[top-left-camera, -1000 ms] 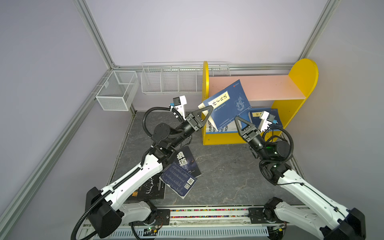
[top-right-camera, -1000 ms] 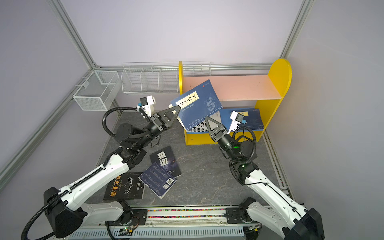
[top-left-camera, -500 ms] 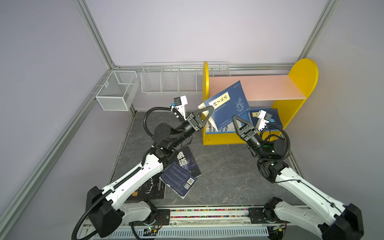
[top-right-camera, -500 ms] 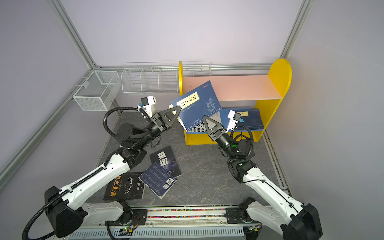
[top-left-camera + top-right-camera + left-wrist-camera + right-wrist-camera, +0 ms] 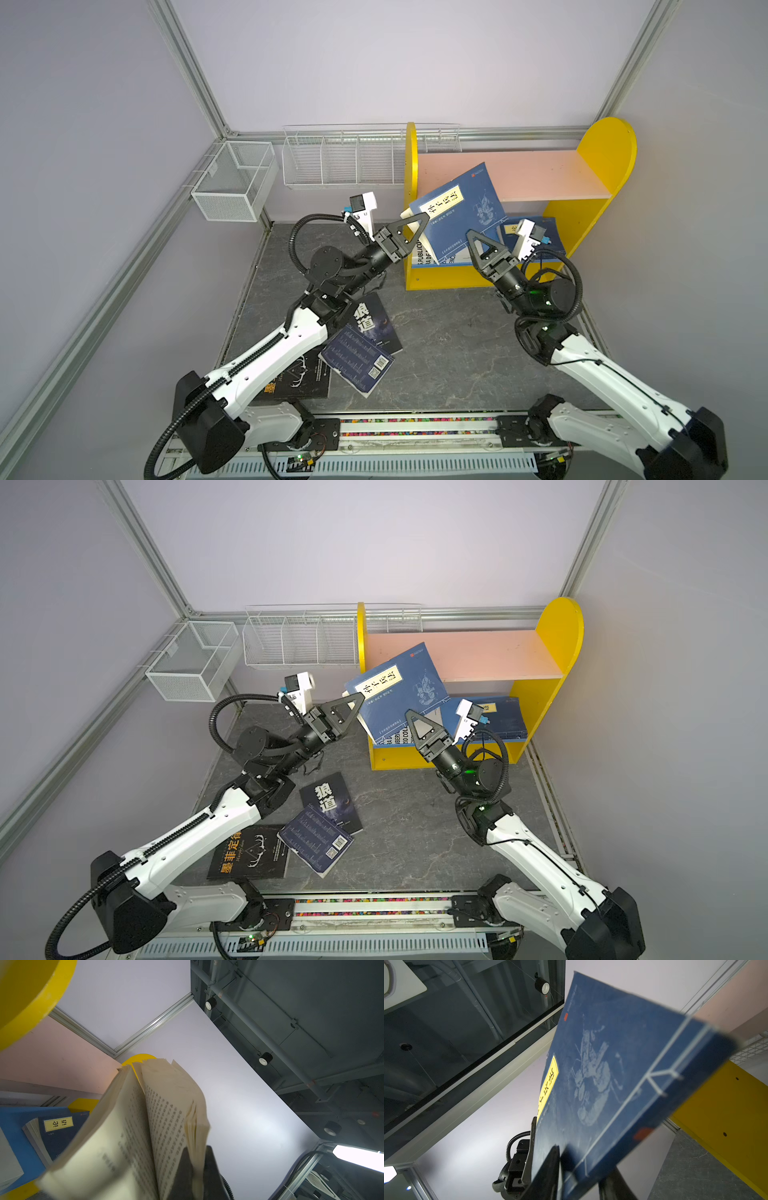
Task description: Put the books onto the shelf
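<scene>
A navy book (image 5: 457, 208) (image 5: 399, 692) with a yellow title label hangs tilted in front of the shelf (image 5: 540, 174) (image 5: 490, 654), its top clear of the pink board. My left gripper (image 5: 422, 220) (image 5: 359, 700) (image 5: 197, 1167) is shut on its fanned page edge. My right gripper (image 5: 471, 235) (image 5: 410, 713) (image 5: 584, 1159) is open, with one finger on each side of the book's lower spine corner. A white book (image 5: 424, 255) and another navy book (image 5: 536, 237) (image 5: 58, 1124) lie on the blue lower board. Three more books (image 5: 374, 320) (image 5: 357, 365) (image 5: 299, 378) lie on the table.
Two white wire baskets (image 5: 232, 183) (image 5: 340, 162) hang at the back left, next to the shelf's yellow side (image 5: 410, 174). Aluminium frame posts and lilac walls close the cell. The arms' base rail (image 5: 415, 428) runs along the front edge.
My right gripper has shifted slightly left at the book's lower corner. The left gripper keeps the book almost in place.
</scene>
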Robot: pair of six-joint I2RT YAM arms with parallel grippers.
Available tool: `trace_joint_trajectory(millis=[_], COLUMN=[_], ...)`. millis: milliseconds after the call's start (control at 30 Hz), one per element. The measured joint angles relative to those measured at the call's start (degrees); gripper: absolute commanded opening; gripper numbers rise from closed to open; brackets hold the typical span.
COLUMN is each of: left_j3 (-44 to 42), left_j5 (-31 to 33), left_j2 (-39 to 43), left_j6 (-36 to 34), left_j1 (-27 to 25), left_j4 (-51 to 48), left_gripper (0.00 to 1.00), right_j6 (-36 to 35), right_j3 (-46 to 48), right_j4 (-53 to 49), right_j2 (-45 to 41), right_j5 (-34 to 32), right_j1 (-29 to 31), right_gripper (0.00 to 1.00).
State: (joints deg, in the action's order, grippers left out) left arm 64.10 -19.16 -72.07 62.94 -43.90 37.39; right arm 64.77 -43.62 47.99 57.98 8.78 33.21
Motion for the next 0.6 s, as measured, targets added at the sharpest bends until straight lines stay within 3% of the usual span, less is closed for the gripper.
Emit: trace_joint_trajectory(millis=[167, 533, 600], left_j3=[0.0, 0.0, 0.0], left_j5=[0.09, 0.24, 0.26], left_j2=[0.0, -0.26, -0.44], left_j6=[-0.02, 0.0, 0.0], left_j1=[0.0, 0.0, 0.0], left_j4=[-0.02, 0.02, 0.0], left_gripper=[0.0, 0.0, 0.11], right_j6=[0.2, 1.22, 1.64], right_j3=[0.57, 0.94, 1.18], right_j4=[-0.72, -0.85, -0.72], right_j2=[-1.86, -2.54, -2.58], right_j5=[-0.37, -0.79, -1.31], right_j1=[0.0, 0.0, -0.02], right_gripper=[0.34, 0.19, 0.16])
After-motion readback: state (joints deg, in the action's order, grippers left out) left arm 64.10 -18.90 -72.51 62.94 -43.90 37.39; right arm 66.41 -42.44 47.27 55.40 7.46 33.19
